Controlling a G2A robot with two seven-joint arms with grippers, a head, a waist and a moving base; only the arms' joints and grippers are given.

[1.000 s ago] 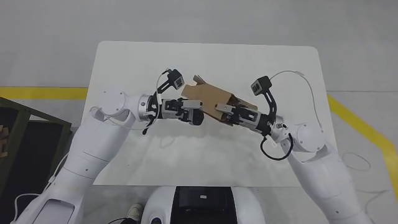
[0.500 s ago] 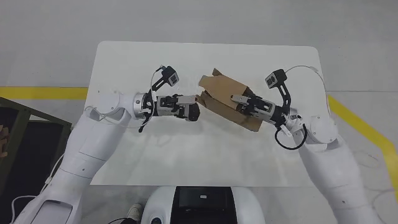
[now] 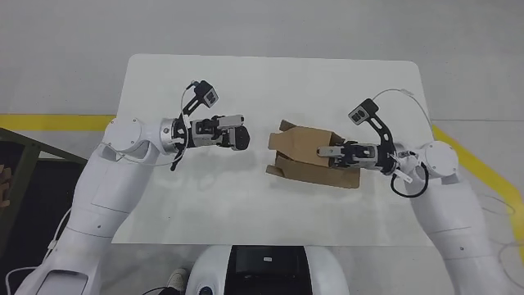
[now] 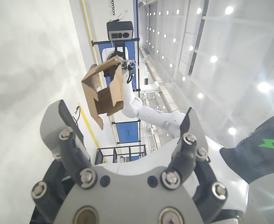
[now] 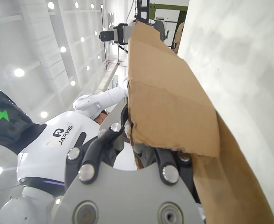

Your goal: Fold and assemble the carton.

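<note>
Left gripper [image 3: 237,135] hangs empty, fingers spread, well left of the carton [image 3: 304,154]. The right gripper [image 3: 329,153] clamps the half-folded carton's right end, right of centre. Held one-sided, it may twist, sag or unfold.

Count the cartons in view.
1. The carton is in the right gripper, over the table's right half, apart from the open left gripper.

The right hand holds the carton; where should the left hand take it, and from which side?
Probably the flap at the carton's open end, which juts toward the open left hand. Come in straight from the left arm's side, jaws across the thin cardboard edge; the right hand clamps the opposite end.
</note>
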